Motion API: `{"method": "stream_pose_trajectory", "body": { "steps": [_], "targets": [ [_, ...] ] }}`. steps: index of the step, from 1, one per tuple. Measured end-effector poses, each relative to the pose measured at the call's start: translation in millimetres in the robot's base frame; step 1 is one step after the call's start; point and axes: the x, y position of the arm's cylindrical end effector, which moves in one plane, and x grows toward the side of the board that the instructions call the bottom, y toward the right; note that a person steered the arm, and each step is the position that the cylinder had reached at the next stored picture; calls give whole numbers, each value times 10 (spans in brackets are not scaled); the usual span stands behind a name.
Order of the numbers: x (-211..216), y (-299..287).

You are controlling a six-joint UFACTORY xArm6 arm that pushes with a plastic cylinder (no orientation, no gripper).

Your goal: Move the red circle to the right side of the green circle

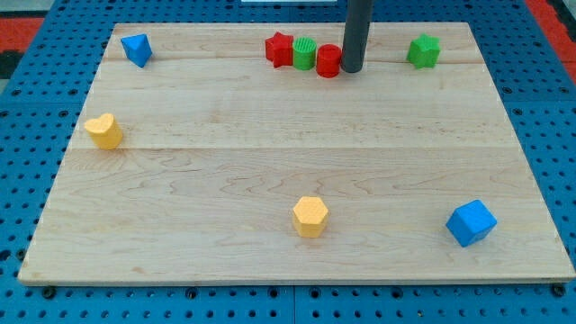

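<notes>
The red circle (328, 61) stands near the view's top centre of the wooden board, touching the right side of the green circle (304, 52). A red star (280, 49) sits against the green circle's left side. My tip (351, 69) is at the red circle's right side, touching or nearly touching it. The dark rod rises straight up out of the view's top.
A green star (423, 51) lies at the view's top right, a blue block (137, 49) at the top left. A yellow heart (104, 130) is at the left, a yellow hexagon (310, 216) at the bottom centre, a blue cube (471, 222) at the bottom right.
</notes>
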Motion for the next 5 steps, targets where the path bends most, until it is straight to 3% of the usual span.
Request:
{"method": "stream_pose_trajectory", "body": {
  "steps": [3,5],
  "targets": [
    [129,-300],
    [-144,-300]
  ]
}}
